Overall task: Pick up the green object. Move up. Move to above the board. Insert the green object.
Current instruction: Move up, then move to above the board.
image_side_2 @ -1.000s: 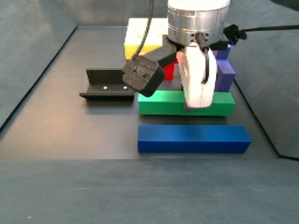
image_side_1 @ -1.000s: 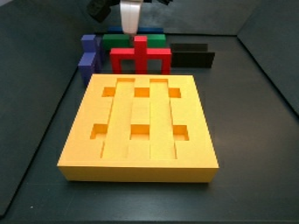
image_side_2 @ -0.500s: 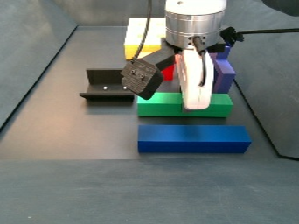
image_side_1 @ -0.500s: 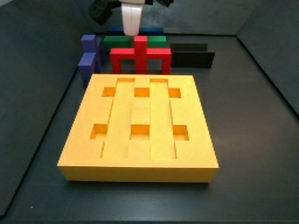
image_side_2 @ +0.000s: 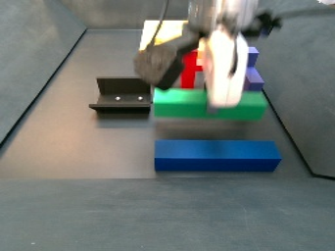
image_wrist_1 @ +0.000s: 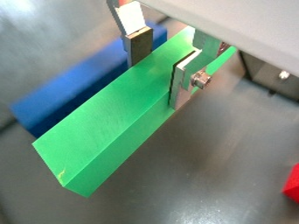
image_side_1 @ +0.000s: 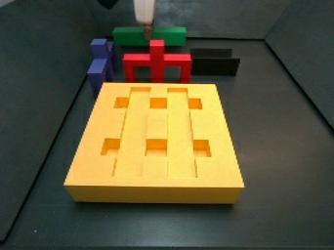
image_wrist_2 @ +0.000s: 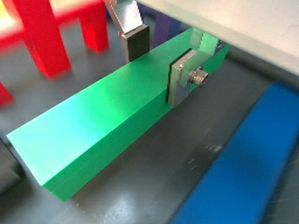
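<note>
claw vert, clamping green object

The tool grips the green object at the bench's far end; the red cross-shaped block stands behind the board.

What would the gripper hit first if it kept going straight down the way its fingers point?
The gripper is shut on the green object, which sits between its fingers. Going straight down, the bar itself would probably meet the dark floor first; how far above it the bar hangs is unclear.
</note>
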Robot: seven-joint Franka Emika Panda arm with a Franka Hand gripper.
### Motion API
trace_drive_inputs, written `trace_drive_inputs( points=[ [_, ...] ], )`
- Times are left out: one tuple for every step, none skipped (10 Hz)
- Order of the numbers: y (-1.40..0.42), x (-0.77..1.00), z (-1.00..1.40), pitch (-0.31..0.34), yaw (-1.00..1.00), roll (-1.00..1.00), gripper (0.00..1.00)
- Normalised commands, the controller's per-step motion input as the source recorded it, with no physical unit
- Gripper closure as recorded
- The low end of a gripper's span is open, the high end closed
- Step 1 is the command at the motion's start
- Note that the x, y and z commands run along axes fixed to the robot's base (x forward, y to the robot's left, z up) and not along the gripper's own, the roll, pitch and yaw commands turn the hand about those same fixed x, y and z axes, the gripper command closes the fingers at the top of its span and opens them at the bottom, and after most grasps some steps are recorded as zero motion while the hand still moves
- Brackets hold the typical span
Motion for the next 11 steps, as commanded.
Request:
trace_drive_inputs(
  points=[
    [0.02, -0.01, 0.32, 0.027, 0.01, 0.05, 1.0],
    [0.0, 0.0, 1.4, 0.0, 0.0, 0.0, 1.0],
    [0.0, -0.01, 1.4, 0.015, 0.0, -0.02, 1.0],
    [-0.01, -0.04, 1.4, 0.033, 0.0, 0.02, 1.0],
    [-0.01, -0.01, 1.4, 0.018, 0.0, 0.03, 1.0],
    [0.0, 0.01, 1.4, 0.057, 0.0, -0.01, 1.0],
    [0.0, 0.0, 1.4, 0.072, 0.0, -0.01, 1.0],
    [-0.01, 0.01, 0.96, 0.07, 0.01, 0.01, 1.0],
    [0.0, 0.03, 0.58, 0.065, 0.0, 0.01, 1.0],
    [0.0, 0.04, 0.36, 0.075, 0.0, 0.01, 1.0],
    [0.0, 0.03, 0.23, 0.074, 0.0, 0.0, 1.0]
  ],
)
